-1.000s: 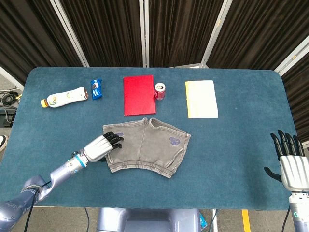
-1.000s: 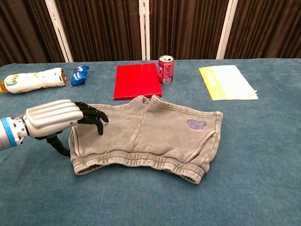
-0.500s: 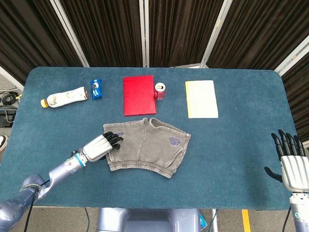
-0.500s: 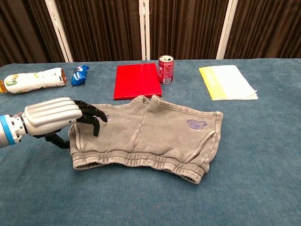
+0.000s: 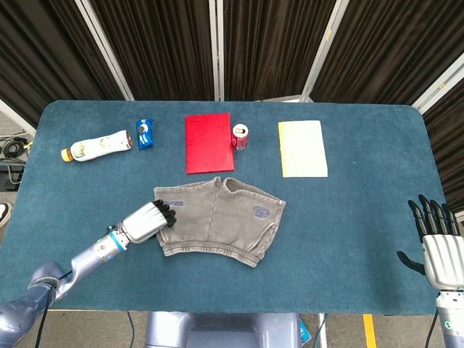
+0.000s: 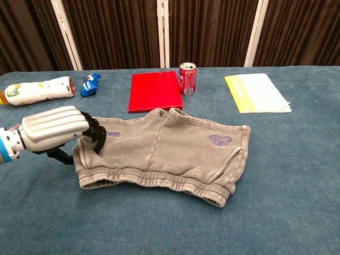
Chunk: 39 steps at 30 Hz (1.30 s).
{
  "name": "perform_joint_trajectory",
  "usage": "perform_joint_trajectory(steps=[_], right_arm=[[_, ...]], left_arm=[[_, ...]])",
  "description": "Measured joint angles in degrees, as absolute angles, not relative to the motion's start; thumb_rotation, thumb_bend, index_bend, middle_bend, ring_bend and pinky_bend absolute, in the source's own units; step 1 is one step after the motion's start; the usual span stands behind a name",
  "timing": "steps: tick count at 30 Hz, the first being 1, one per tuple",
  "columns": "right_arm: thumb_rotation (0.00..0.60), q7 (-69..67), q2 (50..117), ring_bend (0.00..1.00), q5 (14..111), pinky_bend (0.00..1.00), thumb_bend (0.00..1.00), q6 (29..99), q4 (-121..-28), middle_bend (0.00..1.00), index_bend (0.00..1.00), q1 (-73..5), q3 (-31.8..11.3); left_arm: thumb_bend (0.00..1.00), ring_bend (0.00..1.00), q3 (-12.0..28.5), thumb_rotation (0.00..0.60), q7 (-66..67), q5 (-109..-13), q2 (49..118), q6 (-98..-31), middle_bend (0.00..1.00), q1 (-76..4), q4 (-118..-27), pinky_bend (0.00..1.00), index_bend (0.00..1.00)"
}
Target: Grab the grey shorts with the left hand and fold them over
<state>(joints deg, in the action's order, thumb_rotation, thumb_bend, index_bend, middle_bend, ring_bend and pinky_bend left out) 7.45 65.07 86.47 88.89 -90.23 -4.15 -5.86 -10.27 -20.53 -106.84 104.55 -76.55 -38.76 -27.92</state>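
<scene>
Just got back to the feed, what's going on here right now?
The left hand has its fingers curled onto the left edge of the grey shorts, which lie flat and unfolded on the table. Whether it truly grips the fabric is unclear. The right hand is open at the table's right edge, holding nothing.

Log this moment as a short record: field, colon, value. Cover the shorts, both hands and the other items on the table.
garment: grey cotton shorts, spread flat, not yet folded
left hand: fingers curled onto the shorts' left edge
right hand: fingers apart, holding nothing, at the table's right edge
far row: white plastic bottle, blue snack packet, red flat book, red soda can, pale yellow paper stack
surface: blue cloth-covered table
</scene>
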Motion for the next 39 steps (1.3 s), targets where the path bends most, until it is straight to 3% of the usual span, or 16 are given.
perform_joint_trajectory(steps=[12, 21, 30, 39], right_arm=[[0.6, 7.4, 64.6, 0.0, 87.0, 0.0, 0.0, 89.3, -91.3, 0.0, 0.06, -3.9, -5.6], [0.6, 7.4, 64.5, 0.0, 87.4, 0.0, 0.0, 89.4, -91.9, 0.0, 0.06, -3.9, -5.5], [0.6, 6.7, 64.0, 0.0, 87.1, 0.0, 0.0, 89.7, -92.2, 0.0, 0.06, -3.6, -5.7], [0.6, 5.3, 63.2, 0.0, 86.4, 0.0, 0.0, 90.2, -92.4, 0.0, 0.06, -3.3, -6.1]], left_arm=[[0.52, 0.4, -14.6, 0.6, -24.1, -106.4, 93.8, -82.3, 0.43, -29.2, -23.9, 0.42, 0.68], [0.52, 0.4, -14.9, 0.6, -24.7, -105.7, 92.5, -86.2, 0.43, -26.5, -19.9, 0.41, 0.68], [0.52, 0.4, -15.9, 0.6, -18.0, -109.8, 94.5, -91.6, 0.42, -32.0, -18.7, 0.41, 0.67], [0.52, 0.4, -18.0, 0.6, -7.8, -115.4, 95.3, -92.0, 0.42, -41.1, -23.4, 0.41, 0.67]])
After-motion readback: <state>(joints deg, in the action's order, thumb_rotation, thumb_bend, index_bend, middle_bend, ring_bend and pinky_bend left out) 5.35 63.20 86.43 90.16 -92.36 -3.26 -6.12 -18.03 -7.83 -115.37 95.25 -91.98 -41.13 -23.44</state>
